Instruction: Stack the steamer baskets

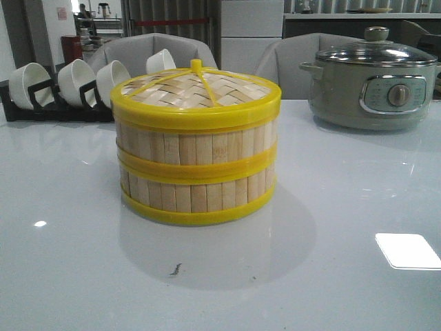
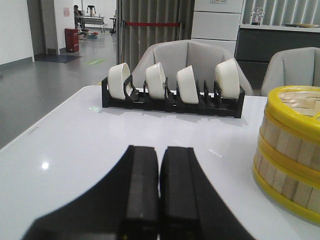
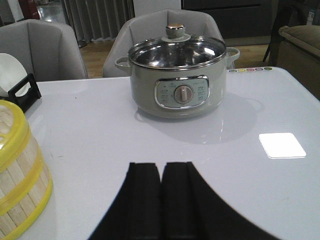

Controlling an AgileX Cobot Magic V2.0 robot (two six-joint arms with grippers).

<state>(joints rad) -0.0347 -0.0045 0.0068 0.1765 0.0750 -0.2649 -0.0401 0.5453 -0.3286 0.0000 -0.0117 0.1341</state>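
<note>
Glossy white surface (image 1: 83,227) carries everything, and it reflects ceiling lights in a bright patch near the front-right. Nearest in each wrist view are the fingers: the left gripper (image 2: 159,190) has its two black pads pressed together with nothing between them, and the right gripper (image 3: 161,195) is the same, closed and empty. Neither arm shows in the front view.

Beyond them, at the middle of the surface, stand the steamer baskets (image 1: 196,172), one ring seated squarely on the other, rims level, with the woven lid (image 1: 196,88) on top. From the left fingers the stack lies at about two o'clock, near; from the right fingers it lies at about ten o'clock, also near. Neither arm looks plainly nearer. The stack is round, so no long axis favours one approach.

Judged from this, the stacking looks done already.

Farther back, at eleven o'clock from the stack, a black rack (image 1: 41,103) holds white bowls (image 1: 76,79) on edge; at two o'clock sits the grey electric pot (image 1: 372,86) with its glass lid.

Both wrist views cut the stack off at the frame edge, and the lid hides the inside of the baskets.
</note>
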